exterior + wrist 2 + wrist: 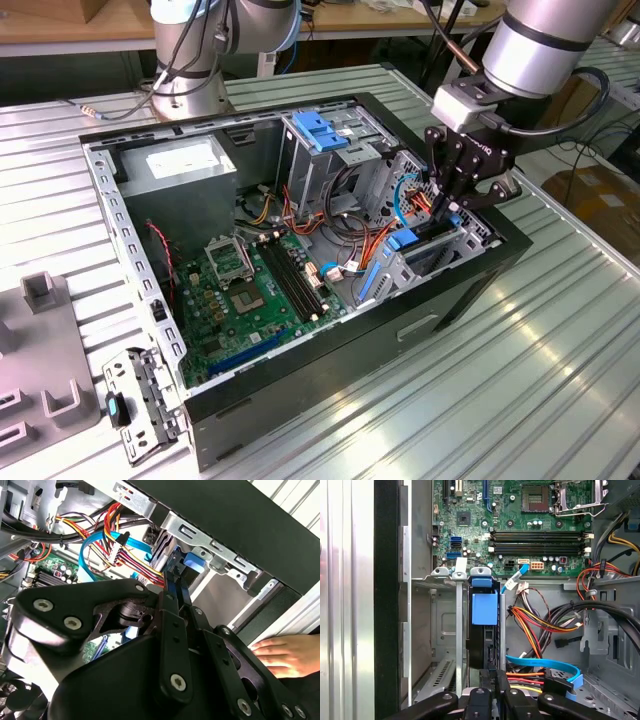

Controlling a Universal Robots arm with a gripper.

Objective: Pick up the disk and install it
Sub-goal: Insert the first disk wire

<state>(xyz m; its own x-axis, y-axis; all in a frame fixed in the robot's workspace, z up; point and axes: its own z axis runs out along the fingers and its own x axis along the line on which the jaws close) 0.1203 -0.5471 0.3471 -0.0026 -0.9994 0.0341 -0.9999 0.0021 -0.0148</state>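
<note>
Fixture block point(40, 345): grey, on the ribbed table point(520, 360) at the exterior view's far left, with a metal bracket point(140, 405) lying just beside it.

Computer case point(330, 345): black, open-topped, lying on its side at mid-table.

Power supply point(180, 165): grey box with a pale label, in the case's far corner toward the exterior view's left.

Motherboard point(235, 300): green, on the case floor, with dark memory slots point(295, 280) beside it.

Latch plate point(320, 130): light blue, on top of the upper drive cage behind the board.

Cables point(370, 245): orange, red, yellow and blue runs, between the board and the lower cage.

Drive cage point(440, 250): grey metal, at the case's end toward the exterior view's right.

Disk point(484, 630): dark body with bright blue rails, standing on edge inside a slot of the drive cage; also seen in the exterior view point(418, 240).

Gripper point(455, 195): black, at the end of the silver arm point(540, 40), lowered onto the cage; in both wrist views its fingers point(492, 680) are drawn together, pinching the near edge of the disk.

Hand point(287, 655): a person's, resting on the table outside the case wall in the second wrist view.
</note>
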